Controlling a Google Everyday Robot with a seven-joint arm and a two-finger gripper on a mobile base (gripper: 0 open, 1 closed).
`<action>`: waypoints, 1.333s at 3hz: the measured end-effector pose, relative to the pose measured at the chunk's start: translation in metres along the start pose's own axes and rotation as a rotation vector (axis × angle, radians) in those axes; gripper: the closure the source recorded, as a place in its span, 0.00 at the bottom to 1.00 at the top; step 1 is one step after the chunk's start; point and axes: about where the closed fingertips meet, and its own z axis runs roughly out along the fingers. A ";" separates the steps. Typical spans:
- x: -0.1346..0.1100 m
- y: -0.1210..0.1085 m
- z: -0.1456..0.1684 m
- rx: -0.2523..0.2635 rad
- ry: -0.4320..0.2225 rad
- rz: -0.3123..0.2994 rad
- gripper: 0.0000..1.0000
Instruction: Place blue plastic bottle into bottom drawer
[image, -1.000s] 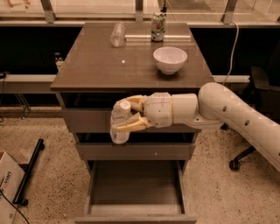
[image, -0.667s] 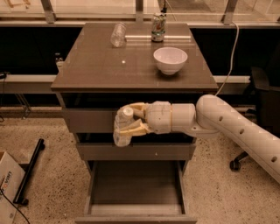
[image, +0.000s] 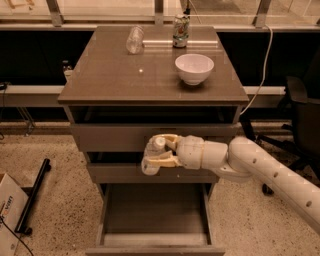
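Note:
My gripper (image: 156, 154) is shut on the blue plastic bottle (image: 151, 155), a clear bottle with a white cap and pale label. I hold it tilted in front of the middle drawer front, above the bottom drawer (image: 155, 220). The bottom drawer is pulled out and its box-shaped inside shows nothing in it. My white arm (image: 260, 167) reaches in from the right.
On the cabinet top (image: 110, 75) stand a white bowl (image: 194, 68), a short clear glass (image: 135, 40) and a green-patterned can (image: 180, 30). A black office chair (image: 300, 115) is at the right. A black bar (image: 32, 195) and a cardboard box (image: 7, 215) lie on the floor at left.
My gripper with the bottle has moved down and slightly to the right, from beside the top drawer front toward the middle drawer front.

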 end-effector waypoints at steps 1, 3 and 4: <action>0.010 0.003 0.004 -0.006 0.001 0.014 1.00; 0.062 0.023 0.016 -0.020 0.029 0.067 1.00; 0.111 0.044 0.014 -0.005 0.050 0.118 1.00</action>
